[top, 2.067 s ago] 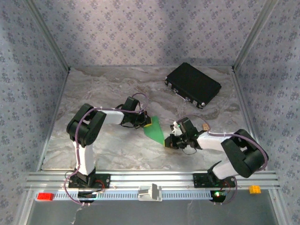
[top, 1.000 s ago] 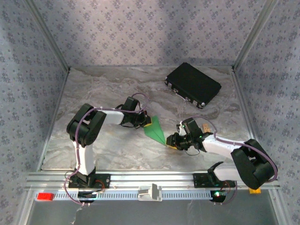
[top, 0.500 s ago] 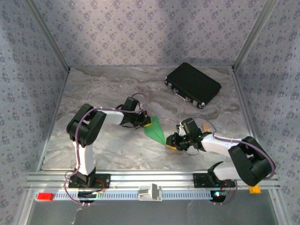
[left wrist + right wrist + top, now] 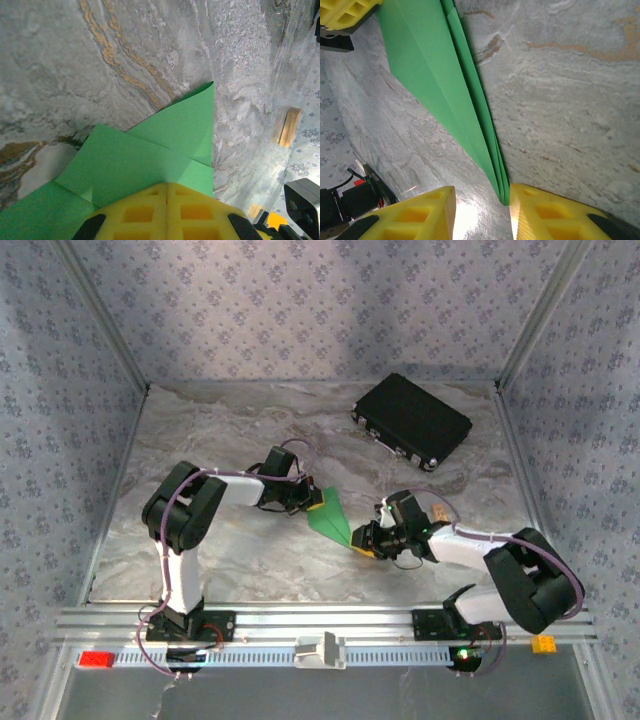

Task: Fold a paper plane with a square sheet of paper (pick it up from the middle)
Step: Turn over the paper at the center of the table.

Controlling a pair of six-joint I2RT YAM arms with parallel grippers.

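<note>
And here's the paper plane [image 4: 330,515], lying flat on the marbled table [image 4: 220,430] between the two arms, already a slim green dart, so the bulk of the folding looks done. The left wrist view shows diagonal flaps laid over one another [image 4: 150,155], and the right wrist view shows the long edges stacked in tidy layers running down to a sharp nose [image 4: 430,65]. The left gripper [image 4: 314,502] sits on the wide tail end, yellow pads closed tight against each other [image 4: 167,212] and bearing on the paper, though I can't tell whether any layer is nipped between them. The right gripper [image 4: 362,544] is down at the nose with its fingers spread [image 4: 482,192], the tip poking into the gap right beside one pad, nothing clamped. What's left, I'd judge, is sharpening that centre crease or opening the wings, and the paper looks springy enough to pop loose if the tail slips. As for containers, there's just the black case [image 4: 412,421] at the far right, well apart from the action, lid shut, contents hidden
</note>
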